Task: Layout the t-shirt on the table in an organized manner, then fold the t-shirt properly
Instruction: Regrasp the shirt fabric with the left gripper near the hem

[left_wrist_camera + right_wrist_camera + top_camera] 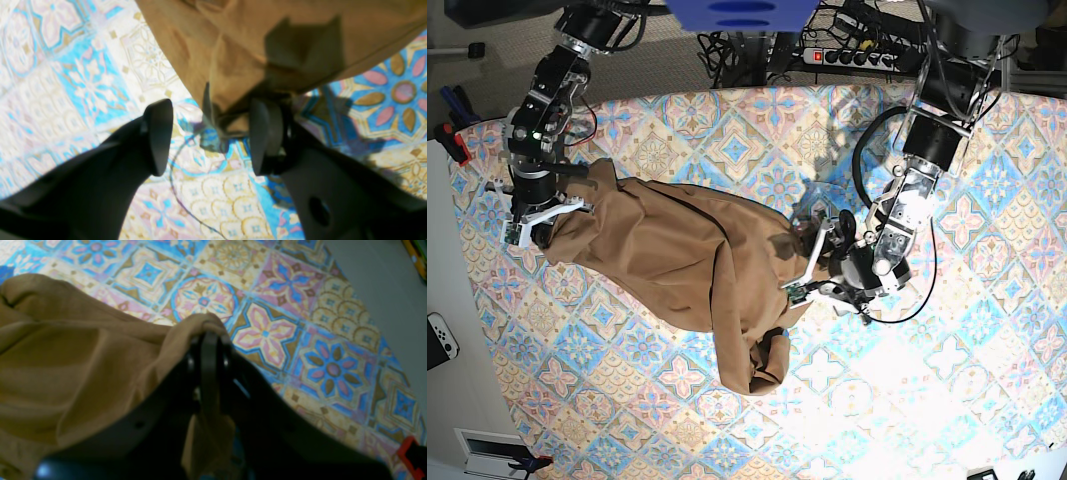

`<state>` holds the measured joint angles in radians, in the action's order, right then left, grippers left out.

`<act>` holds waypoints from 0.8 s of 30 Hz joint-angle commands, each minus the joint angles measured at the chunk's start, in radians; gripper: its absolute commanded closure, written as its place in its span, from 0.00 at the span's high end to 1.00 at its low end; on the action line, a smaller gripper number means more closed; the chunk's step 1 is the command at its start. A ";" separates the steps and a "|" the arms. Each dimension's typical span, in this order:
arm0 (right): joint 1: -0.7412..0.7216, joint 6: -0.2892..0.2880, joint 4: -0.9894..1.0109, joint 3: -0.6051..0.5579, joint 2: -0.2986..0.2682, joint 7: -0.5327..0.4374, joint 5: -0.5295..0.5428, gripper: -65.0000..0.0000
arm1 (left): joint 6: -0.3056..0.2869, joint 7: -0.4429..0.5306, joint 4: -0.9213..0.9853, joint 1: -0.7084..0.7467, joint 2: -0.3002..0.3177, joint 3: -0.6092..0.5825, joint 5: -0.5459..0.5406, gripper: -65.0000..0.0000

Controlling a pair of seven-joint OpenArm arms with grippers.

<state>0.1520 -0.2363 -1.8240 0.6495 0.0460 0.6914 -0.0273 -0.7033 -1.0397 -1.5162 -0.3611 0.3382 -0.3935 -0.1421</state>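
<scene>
Base view: the t-shirt lies bunched across the middle-left of the surface, a crumpled tail trailing toward the near edge. Not laid out yet; the layout step is in hand.

Right gripper, at the cloth's left end: jaws pressed together on a fold of the t-shirt, cloth draped over the tips in the right wrist view.

Left gripper, at the cloth's right edge: jaws stand well apart, a hanging corner of the t-shirt sits against the inner side of one finger, nothing clamped.

Judgement for doing this well:
- Centre that corner between the jaws before closing; it sits off to one side.
- Take a hem or seam, single layer if possible.
- Then draw the two grippers apart, low over the surface, so the bunch opens flat rather than twisting.
- Risk: the thin black cable lying near the corner could be caught.
</scene>
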 commanded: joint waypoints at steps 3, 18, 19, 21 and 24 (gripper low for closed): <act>-0.012 0.001 -0.020 0.002 -0.010 -0.026 0.008 0.00 | 0.005 0.009 -0.011 -0.023 0.000 0.026 -0.001 0.54; -0.016 0.001 -0.018 0.002 -0.010 -0.026 0.008 0.00 | 0.005 0.008 -0.011 -0.003 0.037 0.029 0.058 0.54; -0.016 0.001 -0.018 0.002 -0.010 -0.026 0.008 0.00 | 0.005 0.008 -0.011 0.003 0.037 0.032 0.060 0.54; -0.016 0.001 -0.018 0.002 -0.010 -0.026 0.008 0.00 | 0.005 0.009 -0.011 0.004 0.037 0.034 0.060 0.54; -0.018 0.001 -0.018 0.002 -0.010 -0.026 0.008 0.00 | 0.005 0.016 0.007 0.004 0.025 0.031 0.052 0.54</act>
<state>0.1486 -0.2363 -1.8240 0.6495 0.0463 0.6914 -0.0269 -0.7033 -1.0325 -1.4982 -0.3302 0.3592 -0.3698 -0.0883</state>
